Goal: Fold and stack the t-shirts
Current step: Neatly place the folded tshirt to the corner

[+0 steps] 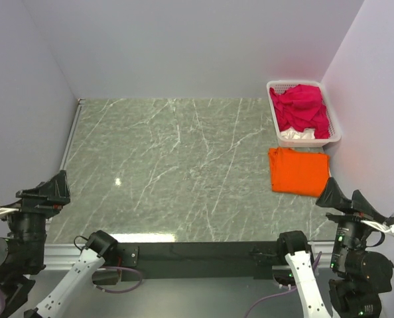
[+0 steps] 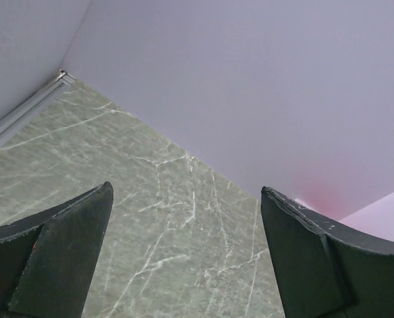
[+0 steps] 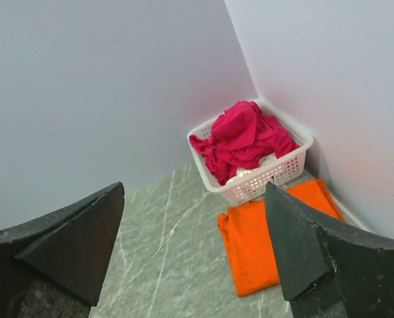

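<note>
Top external view: the grey marble table (image 1: pixel 170 172) bears a white basket (image 1: pixel 272 93) at its far right corner. A folded orange t-shirt (image 1: pixel 298 172) lies flat just in front of the basket, and crumpled magenta t-shirts (image 1: pixel 303 106) fill it. The left hand (image 2: pixel 185 189) and right hand (image 3: pixel 194 187) hang well short of the basket, fingers spread apart, gripping nothing.

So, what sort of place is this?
Probably a robot test cell: bare pale walls box in a marble-look table, a left arm and a right arm are bolted at its edge, and a basket holds magenta t-shirts.
</note>
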Controlling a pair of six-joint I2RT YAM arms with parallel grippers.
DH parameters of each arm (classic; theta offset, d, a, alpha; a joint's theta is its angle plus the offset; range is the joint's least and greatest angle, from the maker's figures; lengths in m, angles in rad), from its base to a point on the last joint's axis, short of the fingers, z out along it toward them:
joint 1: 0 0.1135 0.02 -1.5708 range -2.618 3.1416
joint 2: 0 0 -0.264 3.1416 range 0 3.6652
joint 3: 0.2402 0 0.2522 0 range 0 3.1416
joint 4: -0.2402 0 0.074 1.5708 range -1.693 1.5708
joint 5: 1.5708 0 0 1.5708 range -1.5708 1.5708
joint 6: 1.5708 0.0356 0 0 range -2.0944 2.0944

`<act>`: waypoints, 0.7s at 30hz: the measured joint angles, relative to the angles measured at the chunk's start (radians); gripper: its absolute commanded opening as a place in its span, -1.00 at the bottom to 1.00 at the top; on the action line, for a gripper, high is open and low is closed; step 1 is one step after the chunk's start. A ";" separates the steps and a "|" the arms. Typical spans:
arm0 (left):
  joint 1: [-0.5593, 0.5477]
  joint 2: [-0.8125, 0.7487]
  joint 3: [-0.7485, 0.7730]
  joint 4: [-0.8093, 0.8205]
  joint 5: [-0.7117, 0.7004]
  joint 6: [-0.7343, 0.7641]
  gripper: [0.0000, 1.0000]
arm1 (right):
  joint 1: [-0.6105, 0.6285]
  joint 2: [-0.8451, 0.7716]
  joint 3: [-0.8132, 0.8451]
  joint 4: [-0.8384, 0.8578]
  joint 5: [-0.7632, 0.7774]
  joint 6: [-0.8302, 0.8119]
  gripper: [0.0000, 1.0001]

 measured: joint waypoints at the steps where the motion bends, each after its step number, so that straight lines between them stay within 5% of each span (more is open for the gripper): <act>1: 0.000 -0.006 -0.004 -0.005 -0.003 0.000 0.99 | 0.003 -0.011 -0.008 0.005 -0.002 -0.004 0.86; 21: 0.000 -0.102 -0.156 -0.006 0.016 -0.040 0.99 | 0.024 -0.024 -0.140 0.101 -0.117 -0.019 0.97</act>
